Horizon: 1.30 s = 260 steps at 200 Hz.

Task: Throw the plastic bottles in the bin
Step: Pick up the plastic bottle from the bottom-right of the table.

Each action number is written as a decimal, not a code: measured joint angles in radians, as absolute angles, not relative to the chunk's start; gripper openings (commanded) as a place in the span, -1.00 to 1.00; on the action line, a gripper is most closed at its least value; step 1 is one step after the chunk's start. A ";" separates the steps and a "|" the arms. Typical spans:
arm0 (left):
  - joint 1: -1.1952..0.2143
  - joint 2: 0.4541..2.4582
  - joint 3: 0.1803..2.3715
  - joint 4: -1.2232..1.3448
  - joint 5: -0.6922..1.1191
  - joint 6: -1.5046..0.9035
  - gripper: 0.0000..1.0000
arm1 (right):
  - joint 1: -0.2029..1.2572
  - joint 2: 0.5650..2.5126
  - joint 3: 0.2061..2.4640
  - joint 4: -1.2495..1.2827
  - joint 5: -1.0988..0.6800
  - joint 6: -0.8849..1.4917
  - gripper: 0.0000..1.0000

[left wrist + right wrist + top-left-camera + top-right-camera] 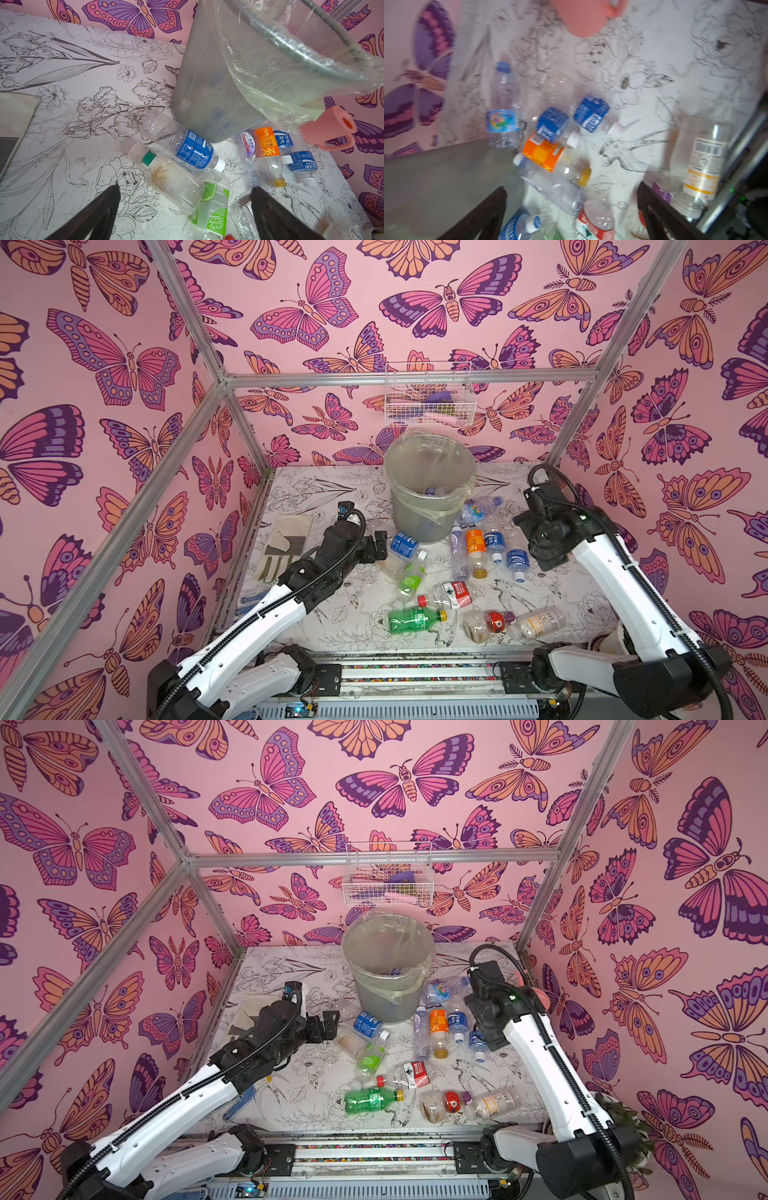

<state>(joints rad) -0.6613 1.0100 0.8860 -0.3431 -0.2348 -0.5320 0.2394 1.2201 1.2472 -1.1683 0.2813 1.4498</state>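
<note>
The grey mesh bin (415, 518) (374, 1006) with a clear liner stands at the back middle of the table, with a bottle or two inside. Several plastic bottles lie in front of it and to its right: a blue-label one (404, 546), an orange-label one (476, 549) and a green-tinted one (415, 619). My left gripper (376, 547) (185, 188) is open and empty. It hangs above a clear bottle (166, 176) and a lime-label bottle (214, 207). My right gripper (572, 187) is open and empty over the cluster right of the bin; that view is blurred.
A pink watering can (330, 126) stands at the right of the bin, near the wall. A work glove (286, 547) lies at the table's left side. A white wire basket (428, 396) hangs on the back wall. Metal frame posts stand at the table's corners.
</note>
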 measured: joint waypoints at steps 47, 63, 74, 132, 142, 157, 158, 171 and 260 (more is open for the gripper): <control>-0.661 1.010 0.886 -0.340 -0.234 -0.532 1.00 | 0.229 1.102 1.068 -1.200 0.243 1.583 0.89; -0.661 1.011 0.886 -0.337 -0.232 -0.532 1.00 | 0.229 1.082 1.000 -1.195 0.226 1.619 0.88; -0.661 1.011 0.886 -0.337 -0.232 -0.532 1.00 | 0.229 1.081 0.956 -1.195 0.216 1.636 0.88; -0.661 1.011 0.886 -0.337 -0.232 -0.532 1.00 | 0.229 1.086 0.855 -1.196 0.216 1.678 0.88; -0.661 1.012 0.886 -0.337 -0.232 -0.532 1.00 | 0.229 1.082 0.839 -1.196 0.216 1.676 0.88; -0.661 1.014 0.886 -0.337 -0.232 -0.532 1.00 | 0.229 1.082 0.816 -1.196 0.216 1.674 0.87; -0.661 1.015 0.886 -0.337 -0.232 -0.532 1.00 | 0.229 1.082 0.815 -1.196 0.216 1.674 0.87; -0.661 1.018 0.886 -0.337 -0.232 -0.532 1.00 | 0.229 1.087 0.800 -1.197 0.216 1.671 0.88; -0.661 1.030 0.886 -0.336 -0.232 -0.528 1.00 | 0.229 1.228 0.710 -1.098 0.189 1.593 0.85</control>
<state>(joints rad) -0.6613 1.0298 0.8856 -0.3363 -0.2317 -0.5278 0.2287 1.2278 0.7101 -1.0977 0.1886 1.5929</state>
